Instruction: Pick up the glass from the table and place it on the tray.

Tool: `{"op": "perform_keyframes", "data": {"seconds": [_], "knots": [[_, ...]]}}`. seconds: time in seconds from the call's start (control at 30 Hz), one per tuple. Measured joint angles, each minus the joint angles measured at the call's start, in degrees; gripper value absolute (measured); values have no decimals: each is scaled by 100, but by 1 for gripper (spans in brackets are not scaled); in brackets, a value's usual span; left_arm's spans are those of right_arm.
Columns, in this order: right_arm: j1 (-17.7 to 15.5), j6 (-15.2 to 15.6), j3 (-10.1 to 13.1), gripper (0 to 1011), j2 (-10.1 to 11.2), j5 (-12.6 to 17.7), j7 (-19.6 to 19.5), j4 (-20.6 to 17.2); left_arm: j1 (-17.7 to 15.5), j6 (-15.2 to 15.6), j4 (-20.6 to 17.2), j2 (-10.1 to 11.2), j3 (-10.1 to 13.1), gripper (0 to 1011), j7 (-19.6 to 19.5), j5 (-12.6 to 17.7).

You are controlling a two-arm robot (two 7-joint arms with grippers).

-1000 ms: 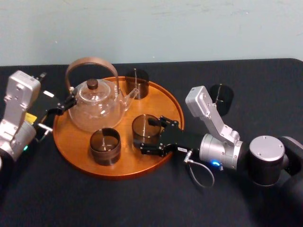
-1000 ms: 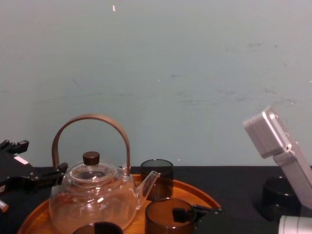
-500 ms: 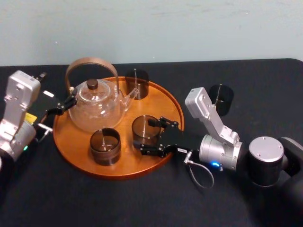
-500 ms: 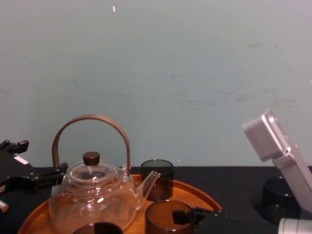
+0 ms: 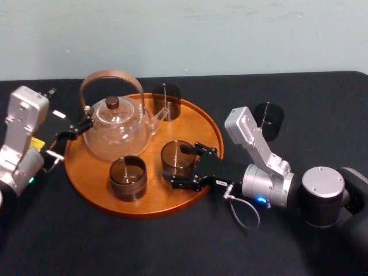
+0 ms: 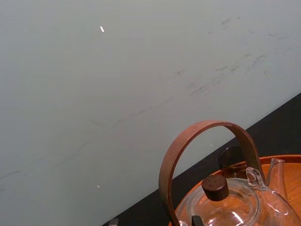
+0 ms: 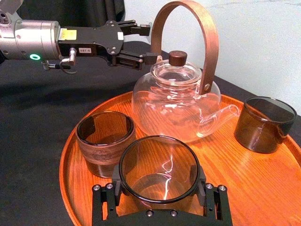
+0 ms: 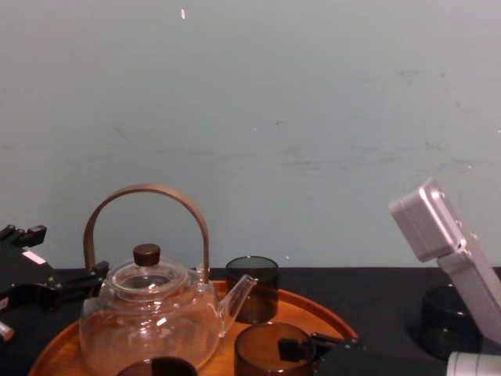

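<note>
Right wrist view, near rim of the tray [image 7: 263,183]: right tool [image 7: 159,184] reaches in over the near right rim and brackets the glass [image 7: 158,162]. Pads [image 7: 116,183] lie against its wall on opposite sides, low down. It reads as a closed hold on the glass, with nothing else in it. Glass is upright, and its base appears to be a little above the tray floor, right of centre and inside the rim.

Handling, my reading: small straight-walled tumbler, smoky, no handle. Light and rigid. Smooth, so likely slippery against hard pads. Thin wall, so brittle under a hard squeeze or a knock. Best hold is the one shown: across the full width, pads on opposite sides, below the lip, moderate pressure. The lip itself is a poor place to pinch.

Just beside it, toward the tray's near left: second glass [image 7: 104,141], browner, upright, close to the held one but apart. Little margin there when the jaws spread.

Middle to left of the tray: glass teapot [image 7: 176,101] with bent wooden handle, spout pointing toward a third glass [image 7: 263,123] at the far rim.

Left edge of the tray: left tool [image 7: 141,43], jaws parted, empty, tips near the teapot handle. Cannot tell whether they touch it.

Farther, on the table [image 5: 115,247] beyond the tray's right rim: a fourth glass [image 5: 268,119], upright, well apart from the tray.
</note>
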Motion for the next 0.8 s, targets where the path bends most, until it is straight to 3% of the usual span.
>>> {"op": "perform_keyframes", "data": {"seconds": [0.23,0.33,0.8], "knots": [[-1,0,1,934,3,3,4,-1,0,0,0,0,0,1009,0,0],[-2,0,1,1002,3,5,6,-3,0,0,0,0,0,1009,0,0],[-9,78,8,1002,7,105,88,13,0,0,0,0,0,1010,0,0]]}}
